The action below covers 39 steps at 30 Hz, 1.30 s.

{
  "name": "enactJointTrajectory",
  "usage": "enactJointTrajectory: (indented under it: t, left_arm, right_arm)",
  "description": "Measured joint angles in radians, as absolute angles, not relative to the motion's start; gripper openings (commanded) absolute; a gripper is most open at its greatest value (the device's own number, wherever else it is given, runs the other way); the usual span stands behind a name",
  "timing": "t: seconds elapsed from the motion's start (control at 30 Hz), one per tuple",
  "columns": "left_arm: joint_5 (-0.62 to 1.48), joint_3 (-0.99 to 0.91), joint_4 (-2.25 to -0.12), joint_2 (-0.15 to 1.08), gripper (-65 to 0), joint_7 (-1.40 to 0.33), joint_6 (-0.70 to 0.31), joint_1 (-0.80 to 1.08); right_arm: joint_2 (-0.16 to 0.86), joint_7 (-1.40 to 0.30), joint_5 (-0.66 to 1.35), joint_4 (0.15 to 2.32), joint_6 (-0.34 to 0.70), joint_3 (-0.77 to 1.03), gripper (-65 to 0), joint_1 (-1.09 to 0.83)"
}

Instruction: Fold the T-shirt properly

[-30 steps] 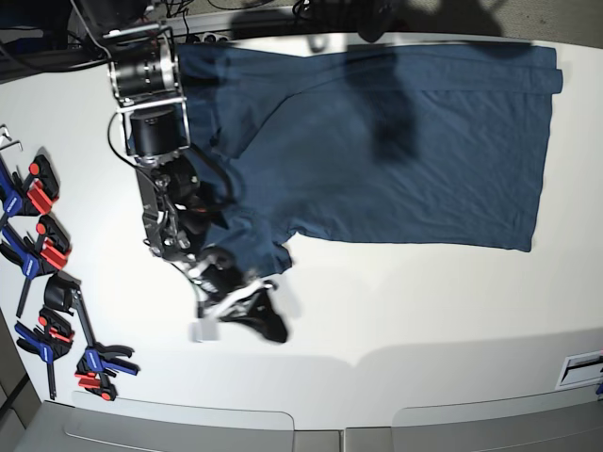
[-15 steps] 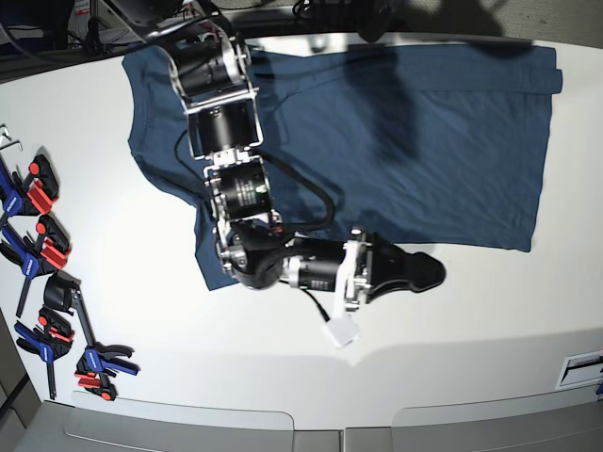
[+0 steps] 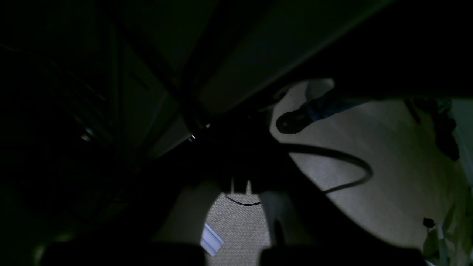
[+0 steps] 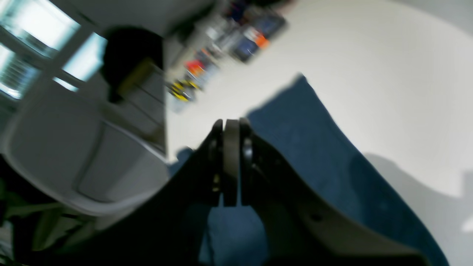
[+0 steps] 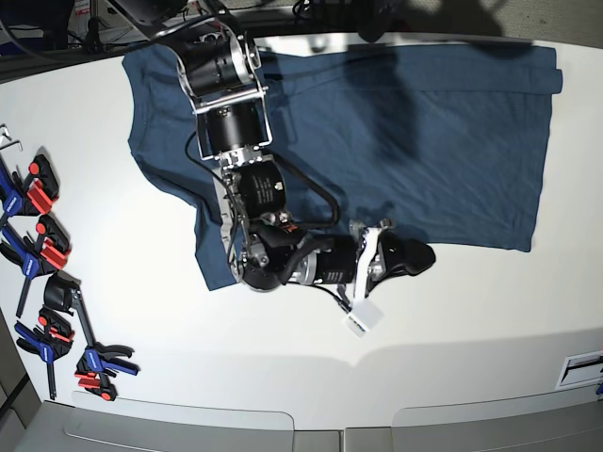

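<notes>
T-shirt [image 5: 415, 141]: dark navy, spread flat over the far half of the white bench [image 5: 452, 311], running from the far left part to the far right corner; one sleeve points toward the left edge, the hem lies along the right edge with a rolled fold at the far right corner; a flap of cloth hangs toward the near side under the right arm
Right arm [image 5: 231, 122]: reaches from the far edge across the left part of the shirt, then bends and lies along the shirt's near edge, pointing toward the right edge
Right pincer [image 5: 415, 259]: jaws pressed together, nothing between them; in the wrist view [image 4: 231, 162] the two black fingers meet flat against each other above blue cloth; the tip sits at the shirt's near edge, whether it touches the cloth cannot be told
Tag [image 5: 363, 315]: small white square hanging on a thin cord from the right wrist, over bare bench just near of the arm
Left pincer: outside the base view; its wrist view is almost black, with a dark cable [image 3: 332, 159] over pale carpet; jaws together, with no object seen in them
Clamps [image 5: 42, 254]: red, blue and black spring clamps lined along the left edge of the bench, well apart from the shirt
Label [image 5: 579, 367]: a white printed strip at the near right corner
</notes>
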State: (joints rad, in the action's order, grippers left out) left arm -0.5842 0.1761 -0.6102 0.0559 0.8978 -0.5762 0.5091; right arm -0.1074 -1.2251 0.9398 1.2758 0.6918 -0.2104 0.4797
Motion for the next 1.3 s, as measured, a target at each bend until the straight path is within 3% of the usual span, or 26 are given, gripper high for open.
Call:
enactJointTrajectory:
  t: [0.33, 1.3]
  left_arm:
    - [-0.584, 0.176, -0.610, 0.056, -65.0, 0.898, -0.576, 0.509]
    - [-0.585, 0.176, -0.610, 0.056, -65.0, 0.898, -0.576, 0.509]
  right_arm:
    - [-0.105, -1.224, 0.888, 1.276, 0.692, -0.453, -65.0, 0.481]
    - [-0.114, -1.271, 0.893, 1.276, 0.692, -0.456, -65.0, 0.482]
